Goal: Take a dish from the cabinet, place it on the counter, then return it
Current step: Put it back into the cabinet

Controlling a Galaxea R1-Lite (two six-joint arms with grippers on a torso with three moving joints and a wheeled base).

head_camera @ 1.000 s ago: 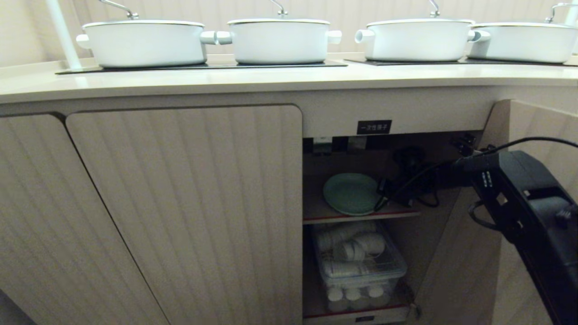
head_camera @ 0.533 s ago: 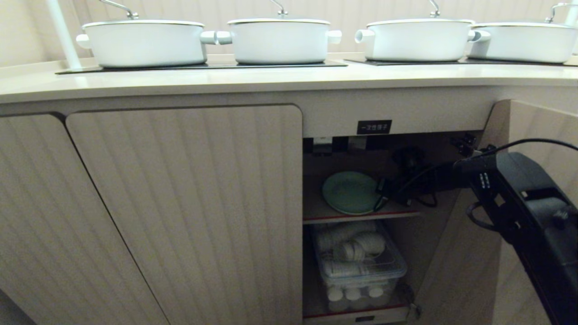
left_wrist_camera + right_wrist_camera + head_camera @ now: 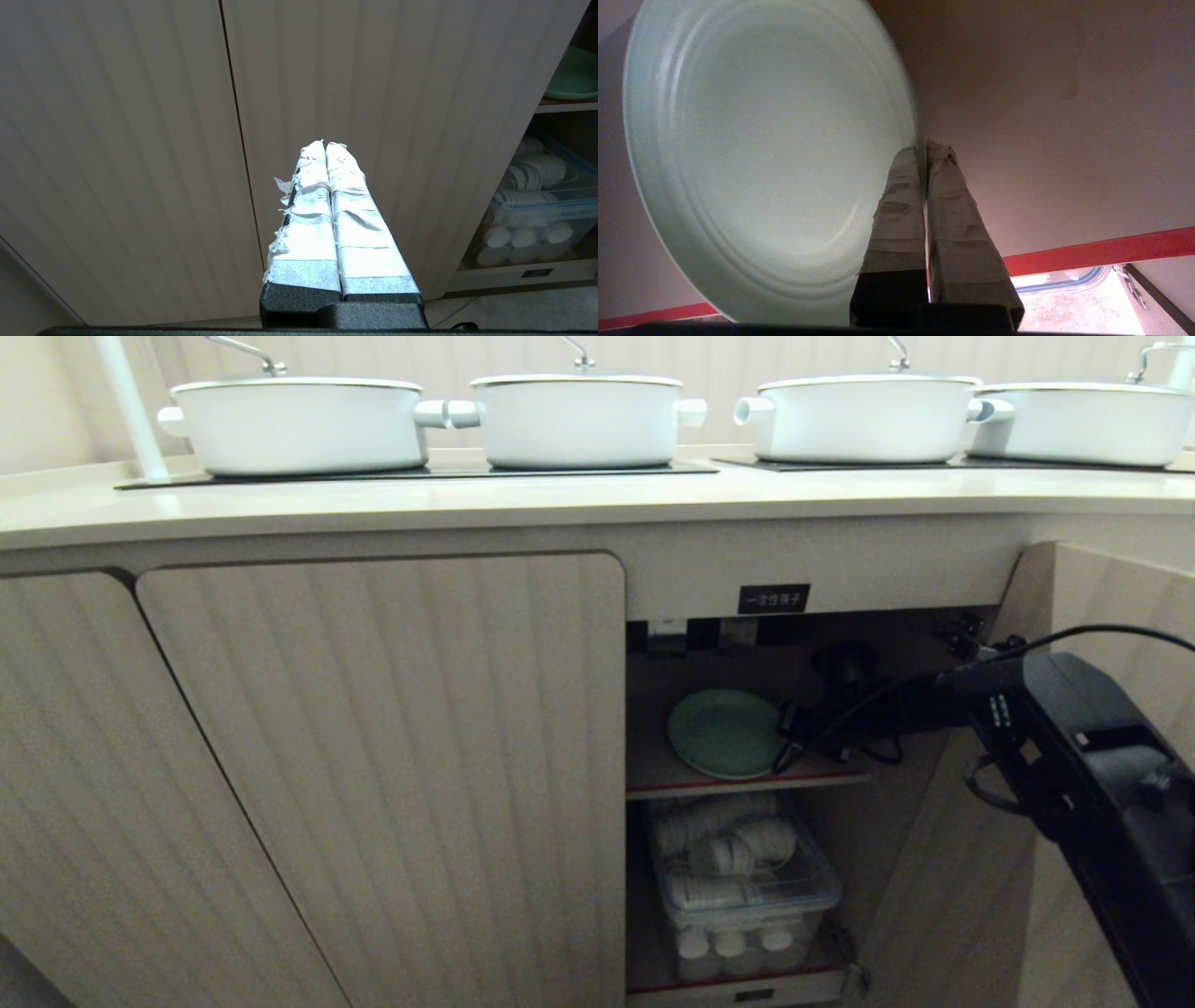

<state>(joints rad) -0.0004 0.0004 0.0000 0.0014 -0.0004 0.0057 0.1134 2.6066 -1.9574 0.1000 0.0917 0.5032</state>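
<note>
Inside, at three o'clock of the round mint-green glossy dish (image 3: 726, 734), right gripper (image 3: 787, 739) clamped on its rim, tilting it off the wooden upper shelf (image 3: 831, 776) of the ribbed beige cabinet (image 3: 392, 728). Current step, judging so: holding the dish at the shelf. Next calls for lowering the dish onto the shelf, then opening the right gripper. Left gripper (image 3: 325, 145) pressed closed, empty, facing the closed doors.

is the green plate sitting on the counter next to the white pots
No, the mint-green plate is inside the open cabinet on its upper shelf, below the counter.
</note>
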